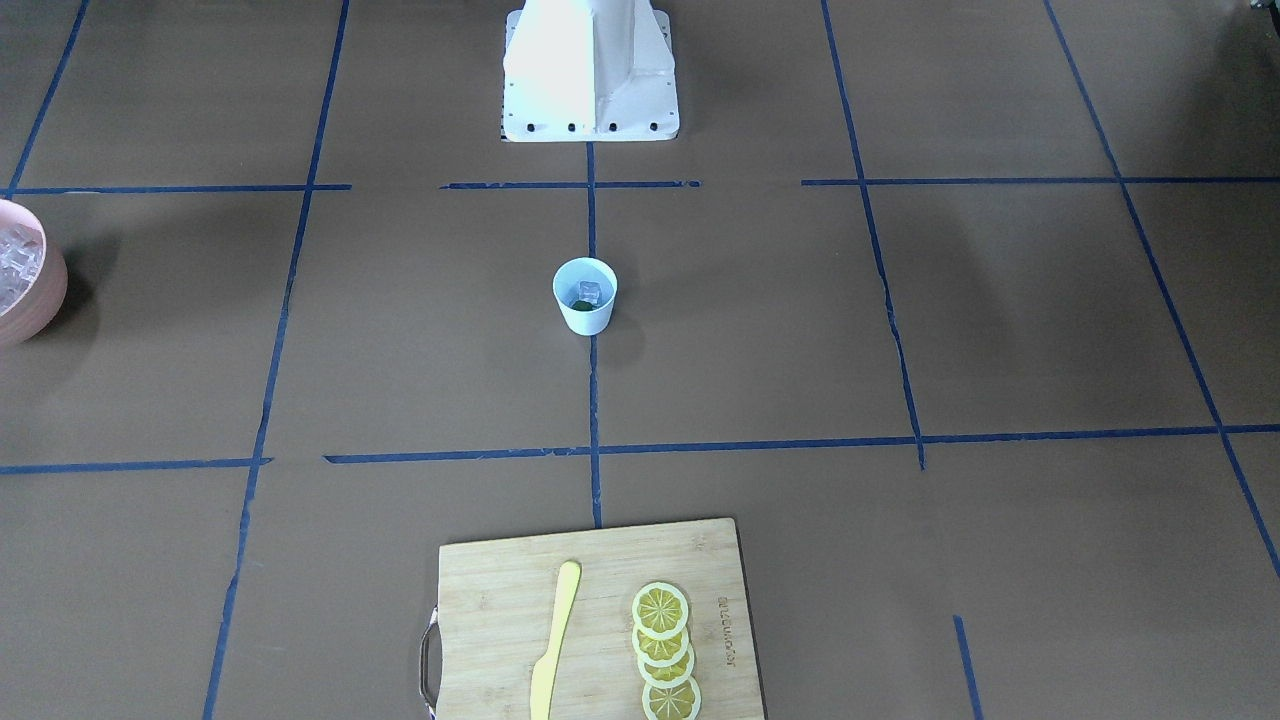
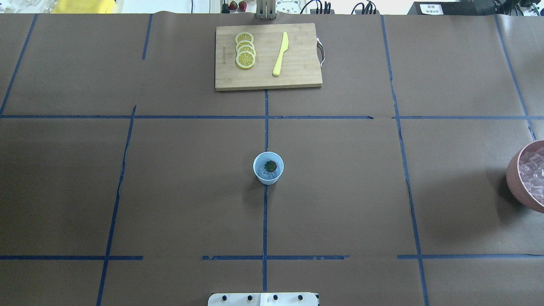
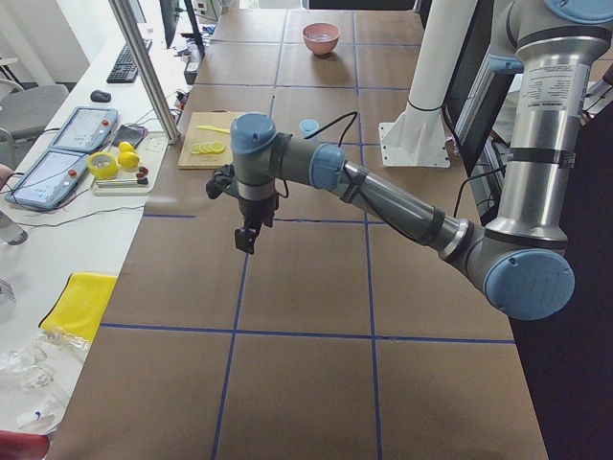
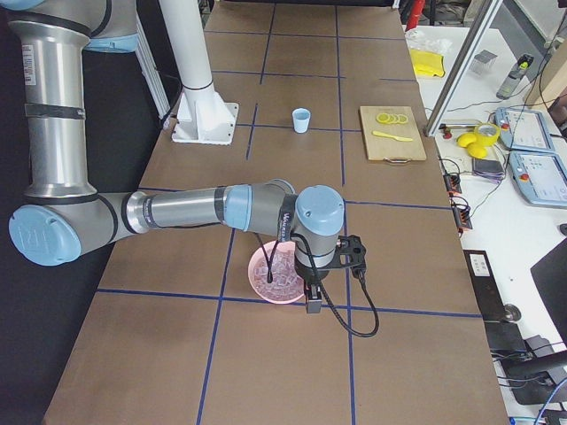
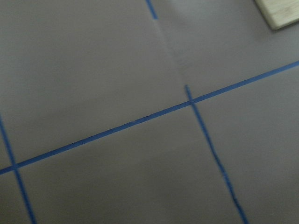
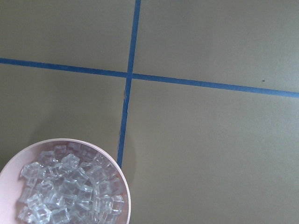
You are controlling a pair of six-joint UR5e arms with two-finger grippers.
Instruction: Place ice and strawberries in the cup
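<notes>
Front-facing view – cup: small pale blue tapered plastic cup (image 1: 585, 312) upright on the centre blue tape line (image 1: 594, 420), mouth up, long axis vertical, wider at the rim.
Front-facing view – contents: clear whitish ice cube (image 1: 590, 292) inside, beside a tiny dark-green-topped strawberry (image 1: 579, 303).
Front-facing view – elsewhere: round pink bowl (image 1: 45, 300) at the view's left edge, well apart from the cup. Pale bamboo cutting board (image 1: 490, 600) at the bottom, carrying a row of overlapping yellow lemon slices (image 1: 665, 650) and a yellow plastic knife (image 1: 553, 645).
Overhead view – strawberry: green top facing up, red barely showing, deep in the cup with ice just beside it.
Overhead view – bowl: at the right edge, heaped with ice.
Left-side view – left gripper (image 3: 247, 235): pointing down above the bare brown table (image 3: 306, 287), well apart from the cup. Fingers apart or together – cannot tell.
Right-side view – right gripper (image 4: 313, 301): pointing down at the bowl's rim. Spread of the fingers – cannot tell.
Left wrist view: blurred table, crossing tape lines, a corner of the cutting board at top right.
Right wrist view: bowl at lower left, full of clear ice cubes (image 6: 70, 191), next to a tape crossing.
</notes>
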